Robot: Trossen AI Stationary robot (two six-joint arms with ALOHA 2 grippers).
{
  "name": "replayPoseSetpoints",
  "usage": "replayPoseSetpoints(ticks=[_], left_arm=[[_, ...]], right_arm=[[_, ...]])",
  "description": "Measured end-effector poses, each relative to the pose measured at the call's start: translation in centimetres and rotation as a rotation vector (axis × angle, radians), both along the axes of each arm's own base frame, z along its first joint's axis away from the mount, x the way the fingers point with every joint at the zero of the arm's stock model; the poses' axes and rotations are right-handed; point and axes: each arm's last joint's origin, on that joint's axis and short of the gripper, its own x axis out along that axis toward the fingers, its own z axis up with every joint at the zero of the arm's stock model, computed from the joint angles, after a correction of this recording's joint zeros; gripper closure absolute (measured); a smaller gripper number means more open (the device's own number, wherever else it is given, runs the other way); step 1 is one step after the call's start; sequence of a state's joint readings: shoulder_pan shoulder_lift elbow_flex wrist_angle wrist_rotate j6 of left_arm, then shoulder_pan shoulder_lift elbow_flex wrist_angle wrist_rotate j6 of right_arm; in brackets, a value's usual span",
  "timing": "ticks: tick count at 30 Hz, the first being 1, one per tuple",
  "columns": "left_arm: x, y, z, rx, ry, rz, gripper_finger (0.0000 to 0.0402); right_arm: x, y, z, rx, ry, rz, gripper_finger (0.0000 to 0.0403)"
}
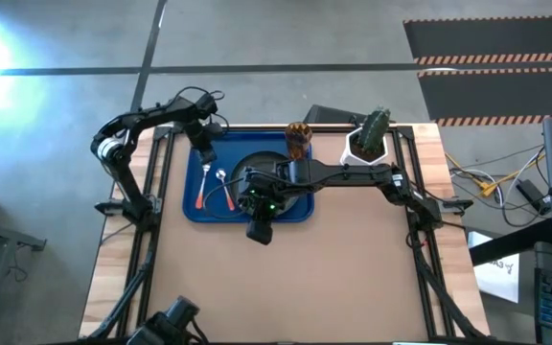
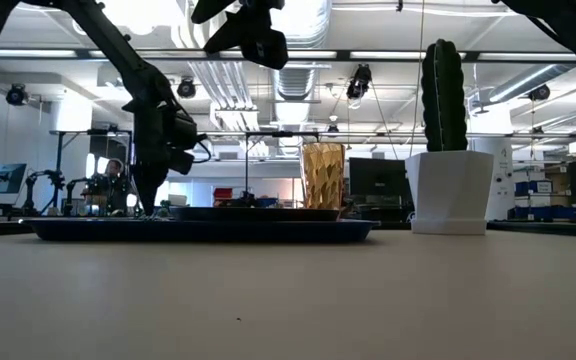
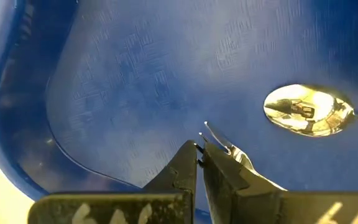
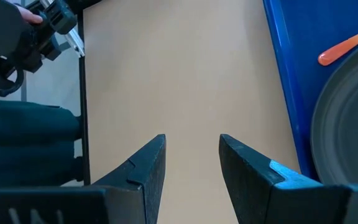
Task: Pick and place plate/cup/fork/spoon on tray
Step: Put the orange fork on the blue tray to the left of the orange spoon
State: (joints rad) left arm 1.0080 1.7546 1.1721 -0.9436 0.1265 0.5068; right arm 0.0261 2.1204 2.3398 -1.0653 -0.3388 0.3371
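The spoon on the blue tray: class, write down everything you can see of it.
The small spoon has a shiny silver rounded metal bowl and an orange, plastic-looking handle. It lies flat on the floor of the bright blue rectangular plastic tray, left of the round black plate, beside the orange-handled fork. The left hand, shut, is near its bowl; contact unclear.

Overhead and table-level cameras both take in the tray (image 1: 195,209); the left wrist camera looks down close at its surface.
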Motion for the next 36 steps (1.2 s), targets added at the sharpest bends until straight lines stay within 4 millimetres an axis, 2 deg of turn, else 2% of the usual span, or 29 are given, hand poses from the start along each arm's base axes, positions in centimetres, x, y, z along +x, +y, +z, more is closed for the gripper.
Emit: replayPoseSetpoints(ticks=[15,25,36], left_arm=[[0.1,0.5,-0.5,-0.020,-0.073,0.213,0.0400],[0.0,0.2,-0.4,-0.050,-0.062,0.265,0.0400],[0.0,-0.4,1.3,-0.075,-0.171,0.250,0.0401]], right_arm=[[0.0,0.0,0.0,0.006,0.004,-0.009,0.0264],[0.0,0.0,0.0,0.006,0.004,-0.008,0.0264],[0.0,0.0,0.0,0.002,0.002,-0.003,0.0264]])
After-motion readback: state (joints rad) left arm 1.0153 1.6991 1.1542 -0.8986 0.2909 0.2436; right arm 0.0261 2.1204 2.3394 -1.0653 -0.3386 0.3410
